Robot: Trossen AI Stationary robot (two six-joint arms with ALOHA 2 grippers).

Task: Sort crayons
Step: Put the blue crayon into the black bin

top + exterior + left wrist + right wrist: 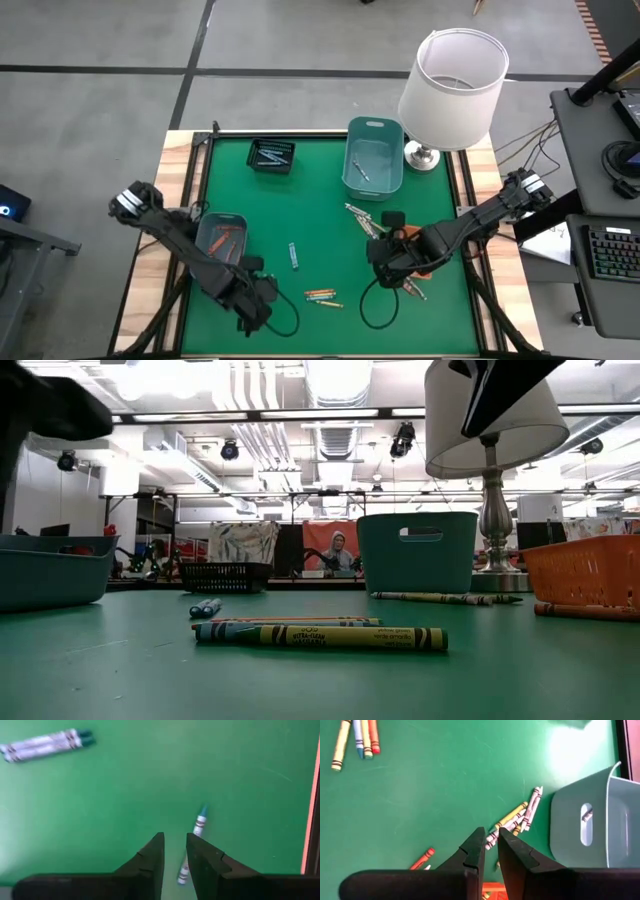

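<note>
Crayons lie scattered on the green table: a blue pair (294,255), a small row of orange, blue and yellow ones (322,296), and a greyish heap (360,215) near the teal bin. My left gripper (256,303) points down near the front left. Its fingers are a little apart over a blue-tipped, white-wrapped crayon (199,825) that lies flat on the table. My right gripper (383,250) hovers at the right, beside the greyish heap (520,817). Its fingers (491,832) leave a narrow gap with nothing showing between them.
A grey-blue tray (205,232) holding orange and red crayons sits at the left. A black basket (271,155) and a teal bin (374,178) stand at the back. An orange tray (590,570) lies under the right arm, and a lamp (452,75) stands at the back right.
</note>
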